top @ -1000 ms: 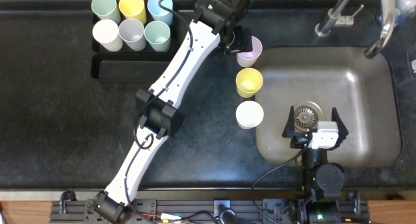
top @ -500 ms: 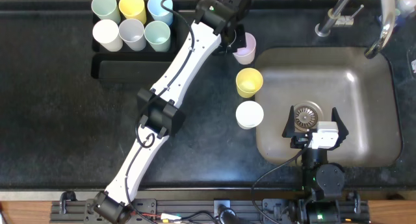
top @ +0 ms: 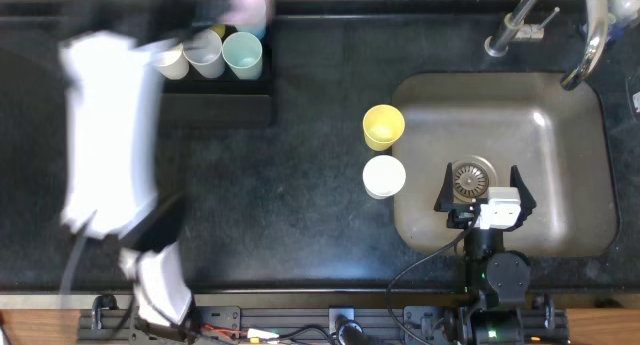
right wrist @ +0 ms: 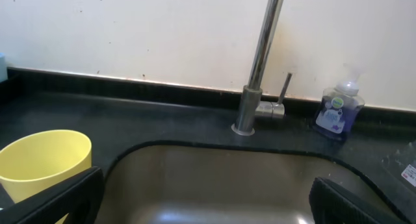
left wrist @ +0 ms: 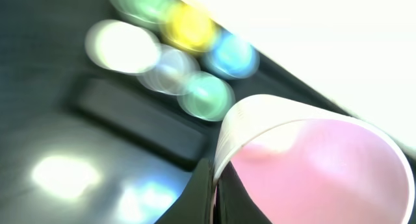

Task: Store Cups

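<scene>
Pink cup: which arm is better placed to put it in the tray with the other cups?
Left. The left gripper grips the pink cup by its rim, close to the tray of stored cups. The right gripper sits open over the sink, far from the tray.

- At the counter's back left: tray point(top: 215, 110), stored cups point(top: 242, 53) inside.
- Just left of the sink point(top: 560, 115): rear cup point(top: 383, 126) behind front cup point(top: 384, 176).
- Over the basin, beside the drain point(top: 473, 177): right gripper point(top: 485, 192).
- Behind the sink: faucet point(top: 515, 30).
- Clamped in the left gripper point(left wrist: 218, 191), near the tray: held cup point(left wrist: 305, 165).
</scene>
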Motion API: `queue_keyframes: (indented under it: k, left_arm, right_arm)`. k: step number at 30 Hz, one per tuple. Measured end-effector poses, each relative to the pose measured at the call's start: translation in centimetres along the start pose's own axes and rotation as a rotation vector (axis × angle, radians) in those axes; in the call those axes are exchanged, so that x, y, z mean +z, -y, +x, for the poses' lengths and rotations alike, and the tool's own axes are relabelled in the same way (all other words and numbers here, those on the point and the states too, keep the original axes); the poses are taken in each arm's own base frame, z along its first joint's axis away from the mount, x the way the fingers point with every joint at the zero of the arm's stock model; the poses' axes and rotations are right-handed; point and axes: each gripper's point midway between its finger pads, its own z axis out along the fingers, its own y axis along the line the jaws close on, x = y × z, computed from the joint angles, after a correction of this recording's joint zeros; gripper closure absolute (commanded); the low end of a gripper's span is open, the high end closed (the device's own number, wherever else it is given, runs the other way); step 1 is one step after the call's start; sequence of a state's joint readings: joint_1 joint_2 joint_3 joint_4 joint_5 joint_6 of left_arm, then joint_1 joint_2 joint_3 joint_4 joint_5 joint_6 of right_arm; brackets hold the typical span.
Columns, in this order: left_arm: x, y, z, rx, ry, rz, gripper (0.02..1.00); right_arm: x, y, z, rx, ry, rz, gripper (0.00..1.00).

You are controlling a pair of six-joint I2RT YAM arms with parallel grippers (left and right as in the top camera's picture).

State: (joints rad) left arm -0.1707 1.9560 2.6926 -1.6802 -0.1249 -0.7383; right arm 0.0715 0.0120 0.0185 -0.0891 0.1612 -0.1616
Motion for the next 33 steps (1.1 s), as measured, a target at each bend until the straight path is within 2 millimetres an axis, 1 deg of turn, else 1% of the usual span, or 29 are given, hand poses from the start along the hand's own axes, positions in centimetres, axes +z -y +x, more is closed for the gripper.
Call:
queue_keyframes:
  k: [1,2,4,5,6,8,11,13,14,16,20,22,25,29,31,33]
  left_arm:
    - [-1.5,-2.5,-0.5,-0.041,0.021,-0.034,0.982]
    - [-2.5,-4.9,-0.4,-0.075,0.028,-0.074,0.982]
    - [-3.1,-8.5,0.7,-0.121,0.008,-0.152,0.982]
    - [-2.8,-9.8,1.3,-0.138,-0.009,-0.183,0.982]
    - [-2.0,-11.2,1.7,-0.159,-0.020,-0.214,0.982]
    - [0.5,-13.1,2.0,-0.196,-0.035,-0.256,0.982]
    - [5.9,-15.6,2.4,-0.244,-0.074,-0.302,0.980]
    - [8.9,-16.9,3.2,-0.268,-0.112,-0.319,0.982]
    - [10.1,-17.5,3.7,-0.281,-0.133,-0.322,0.982]
    - [11.5,-18.3,4.3,-0.306,-0.152,-0.317,0.982]
    - [12.6,-19.5,4.5,-0.350,-0.168,-0.306,0.980]
    - [13.1,-19.7,4.3,-0.361,-0.171,-0.297,0.982]
    - [14.8,-19.8,4.1,-0.368,-0.183,-0.292,0.982]
    - [17.5,-20.3,5.3,-0.388,-0.249,-0.318,0.982]
    - [18.4,-20.5,5.8,-0.393,-0.276,-0.332,0.982]
    - [18.8,-20.6,6.0,-0.394,-0.291,-0.339,0.982]
  right_arm:
    - [0.0,0.0,0.0,0.000,0.000,0.000,0.003]
    - [0.0,0.0,0.0,0.000,0.000,0.000,0.005]
    - [0.0,0.0,0.0,0.000,0.000,0.000,0.009]
    - [0.0,0.0,0.0,0.000,0.000,0.000,0.003]
    - [0.0,0.0,0.0,0.000,0.000,0.000,0.003]
    - [0.0,0.0,0.0,0.000,0.000,0.000,0.003]
    - [0.0,0.0,0.0,0.000,-0.001,-0.001,0.003]
    - [0.0,0.0,0.0,0.000,0.000,0.000,0.003]
    - [0.0,0.0,0.0,0.000,-0.001,0.000,0.003]
    - [0.0,0.0,0.0,0.000,-0.001,-0.001,0.003]
    - [0.0,0.0,0.0,0.000,0.000,0.000,0.005]
    - [0.0,0.0,0.0,0.000,-0.001,0.000,0.003]
    - [0.0,0.0,0.0,0.000,-0.001,0.000,0.005]
    - [0.0,0.0,0.0,0.000,0.000,-0.001,0.003]
    - [0.0,0.0,0.0,0.000,0.000,0.000,0.005]
    - [0.0,0.0,0.0,0.000,0.000,0.000,0.003]
